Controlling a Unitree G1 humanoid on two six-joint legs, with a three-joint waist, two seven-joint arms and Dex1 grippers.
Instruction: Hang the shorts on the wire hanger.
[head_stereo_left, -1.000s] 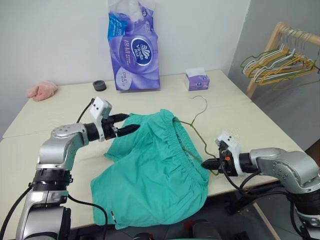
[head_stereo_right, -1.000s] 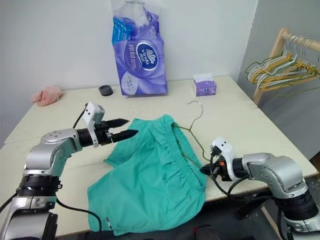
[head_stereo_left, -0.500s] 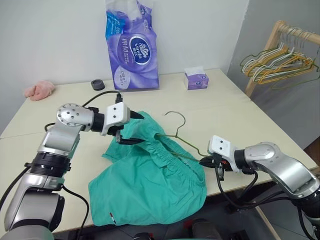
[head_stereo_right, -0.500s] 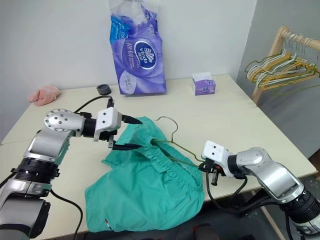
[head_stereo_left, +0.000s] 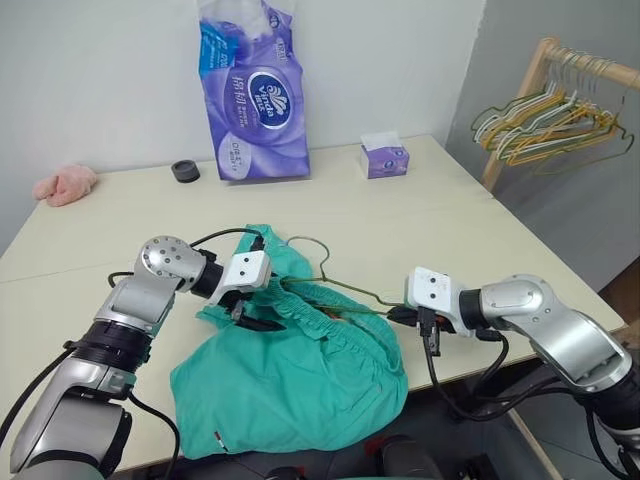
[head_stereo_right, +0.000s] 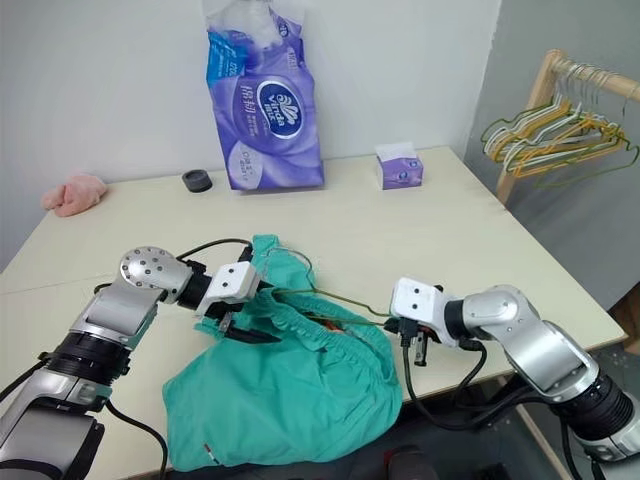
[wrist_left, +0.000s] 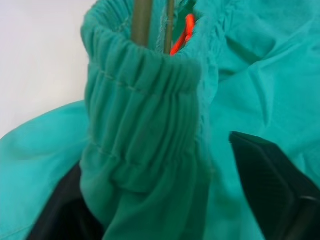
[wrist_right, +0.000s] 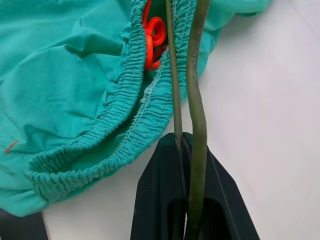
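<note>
Near the table (head_stereo_left: 420, 215) front edge, the wire hanger (head_stereo_left: 340, 290) is being pinched by the closed right gripper (head_stereo_left: 400, 316) and threaded into the teal shorts (head_stereo_left: 300, 375). Limp, light fabric is being straddled at its gathered waistband, the likeliest firm hold, by the left gripper (head_stereo_left: 262, 308), jaws apart.

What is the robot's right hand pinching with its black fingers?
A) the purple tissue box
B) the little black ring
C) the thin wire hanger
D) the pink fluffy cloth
C. The right gripper is shut on the wire hanger, whose thin wires run up from between its fingers into the waistband of the teal shorts.
</note>
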